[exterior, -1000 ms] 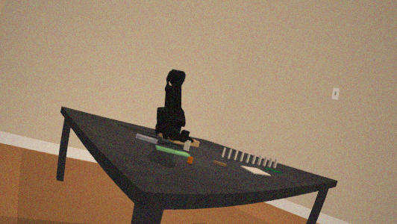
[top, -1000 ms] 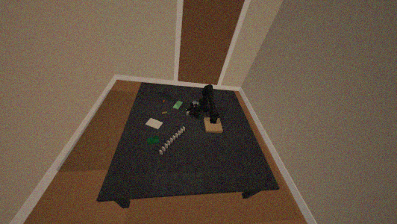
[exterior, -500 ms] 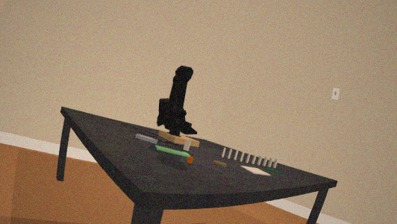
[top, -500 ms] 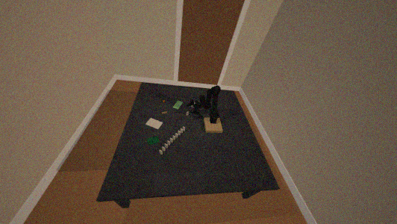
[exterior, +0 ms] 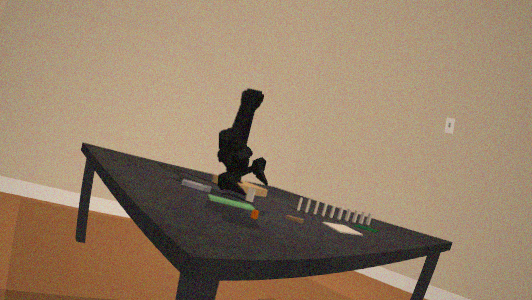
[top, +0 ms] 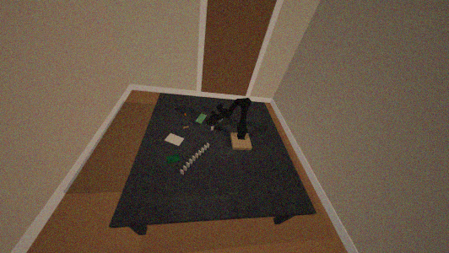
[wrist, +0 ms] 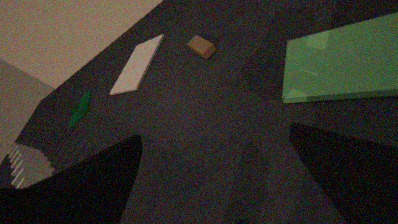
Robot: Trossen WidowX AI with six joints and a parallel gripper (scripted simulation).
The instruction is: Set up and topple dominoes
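Observation:
A row of several white dominoes [top: 194, 158] [exterior: 332, 210] stands upright; it also shows at the left edge of the wrist view [wrist: 17, 167]. One separate white domino [top: 212, 127] [exterior: 250, 194] stands apart from the row, near the arm, and looks upright. My gripper [top: 213, 125] [exterior: 255, 188] [wrist: 215, 136] is open wide and empty, its fingers low over the table beside that separate domino. The wrist view does not show this domino. Whether a finger touches it cannot be told.
A light green block [top: 201, 118] [exterior: 231, 202] [wrist: 345, 60] lies near the gripper. A brown block [top: 186, 127] [exterior: 295, 219] [wrist: 202, 46], an orange block [exterior: 255, 214], a white plate [top: 174, 139] [exterior: 342, 229] [wrist: 136, 67], a dark green piece [top: 173, 158] [wrist: 80, 110] and a grey bar [exterior: 196, 185] also lie here.

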